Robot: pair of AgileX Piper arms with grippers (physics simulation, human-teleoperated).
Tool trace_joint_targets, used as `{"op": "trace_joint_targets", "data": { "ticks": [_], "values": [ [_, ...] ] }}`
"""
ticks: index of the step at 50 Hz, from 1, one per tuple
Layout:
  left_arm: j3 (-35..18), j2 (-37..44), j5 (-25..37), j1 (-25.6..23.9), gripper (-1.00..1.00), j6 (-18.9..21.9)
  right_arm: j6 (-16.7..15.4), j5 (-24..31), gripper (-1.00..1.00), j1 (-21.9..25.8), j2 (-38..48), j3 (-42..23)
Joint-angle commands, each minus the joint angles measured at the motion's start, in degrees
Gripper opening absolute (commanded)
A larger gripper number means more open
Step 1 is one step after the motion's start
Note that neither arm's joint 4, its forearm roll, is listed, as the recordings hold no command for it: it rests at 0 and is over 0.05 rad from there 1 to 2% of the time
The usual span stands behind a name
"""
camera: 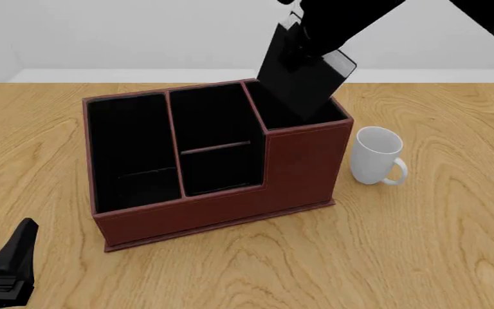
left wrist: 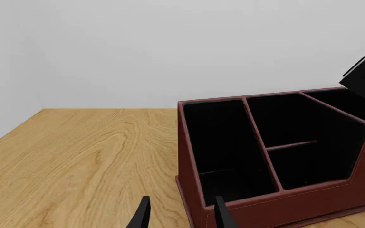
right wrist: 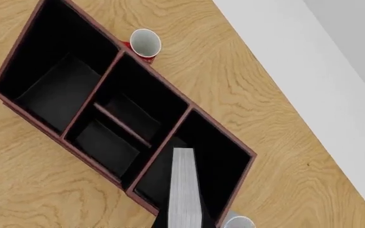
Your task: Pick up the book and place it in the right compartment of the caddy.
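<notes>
Light wood-grain table [camera: 436, 244] under plain white walls; large reddish-brown leather-look caddy [camera: 229, 209] with black lining sits mid-table, three sections, tall end on the front view's right. Small thick black hardcover book [camera: 303, 80] with white page edges hangs tilted over the tall square right compartment [camera: 316, 114], lower corner dipping past the rim into the black interior, top leaning toward the right side. Right gripper [camera: 303, 26] is clamped on the book's upper end, arm coming down from the top of the front view; book sits directly below and in line with the fingers. Right wrist view looks straight down the white page block [right wrist: 185, 190] into that same compartment [right wrist: 224, 156], book near the divider wall, not yet seated on the floor as far as visible. White ceramic mug [camera: 375, 154] stands upright just beside the caddy's tall end, handle facing the near right, apart from the wall. Small red cup with white inside [right wrist: 144, 43] stands beyond the caddy's far side. Left gripper [camera: 11, 264] low at near-left table edge, well apart from the book, fingers [left wrist: 141, 216] spread and holding nothing, pointing at the caddy's long low section [left wrist: 224, 142].
</notes>
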Motion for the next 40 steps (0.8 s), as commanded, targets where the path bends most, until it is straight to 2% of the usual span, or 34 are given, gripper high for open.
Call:
{"op": "trace_joint_targets", "data": {
  "ticks": [1, 18, 34, 39, 40],
  "values": [
    [0.0, 0.0, 0.0, 0.0, 1.00, 0.0, 2.1, -3.2, -1.00, -0.6, -1.6, 4.8],
    [0.0, 0.0, 0.0, 0.0, 1.00, 0.0, 3.4, -7.0, -1.00, -1.7, 0.2, 8.6],
    [0.0, 0.0, 0.0, 0.0, 1.00, 0.0, 4.5, -9.0, -1.00, -1.7, 3.6, 8.8],
    [0.0, 0.0, 0.0, 0.0, 1.00, 0.0, 3.8, -9.6, -1.00, -2.2, 4.8, 8.8],
    [0.0, 0.0, 0.0, 0.0, 1.00, 0.0, 4.8, -9.7, -1.00, -1.5, 4.5, 9.0]
  ]
}}
